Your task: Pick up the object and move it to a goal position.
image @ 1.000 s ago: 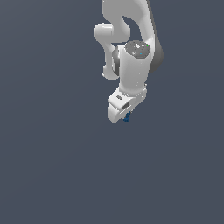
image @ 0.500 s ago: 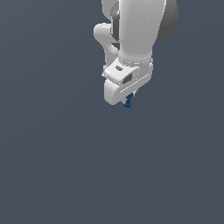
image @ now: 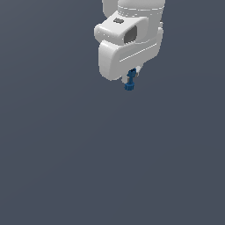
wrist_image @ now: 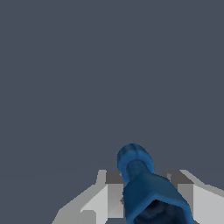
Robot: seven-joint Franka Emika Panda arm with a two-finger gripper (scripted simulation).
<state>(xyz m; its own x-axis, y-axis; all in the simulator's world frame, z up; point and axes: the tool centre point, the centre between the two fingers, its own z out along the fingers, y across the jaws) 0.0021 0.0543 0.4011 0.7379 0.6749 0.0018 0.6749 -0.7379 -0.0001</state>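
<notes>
Near the exterior view's top, the gripper (image: 132,75) jaws pinch the blue spool (image: 129,81), its lower end hanging below them.

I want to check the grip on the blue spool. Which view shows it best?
The wrist view: the blue spool fills the foreground between the end effector fingers, its knobbly end and stem clear. In the exterior view the spool is tiny, hanging below the white end effector, its upper part hidden.
</notes>
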